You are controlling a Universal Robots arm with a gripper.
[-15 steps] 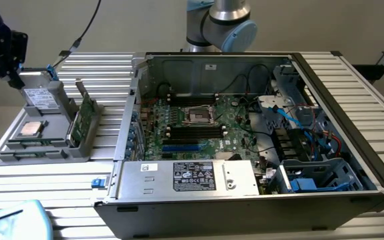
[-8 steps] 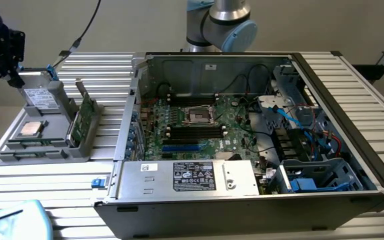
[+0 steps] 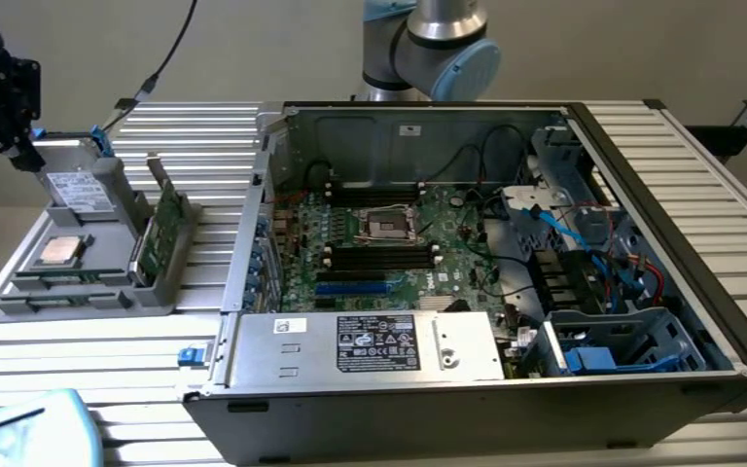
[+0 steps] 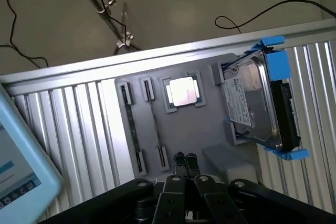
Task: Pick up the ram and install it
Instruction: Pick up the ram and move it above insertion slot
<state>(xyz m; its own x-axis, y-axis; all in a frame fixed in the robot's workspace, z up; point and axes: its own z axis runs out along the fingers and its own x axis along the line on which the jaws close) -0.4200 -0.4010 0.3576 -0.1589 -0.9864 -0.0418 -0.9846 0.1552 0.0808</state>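
Tool (image 4: 185, 163) pressed together, empty, above the tray (image 4: 210, 124) — ram (image 3: 160, 238) on edge in it, drive (image 4: 252, 103) label illegible.

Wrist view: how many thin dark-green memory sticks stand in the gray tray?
2, apparently: one thin dark-green memory stick in the gray tray's outer slot, another beside it, nearer the square silver chip.

Two ram sticks (image 3: 170, 226), one hard drive (image 4: 252, 103), one processor (image 4: 184, 92), one tray (image 4: 210, 129)

An open computer case (image 3: 361, 141) is sitting on your slatted table (image 3: 88, 350); beside it, a grey tray (image 4: 205, 129) is holding a hard drive (image 4: 252, 103) and processor chip (image 4: 184, 92).
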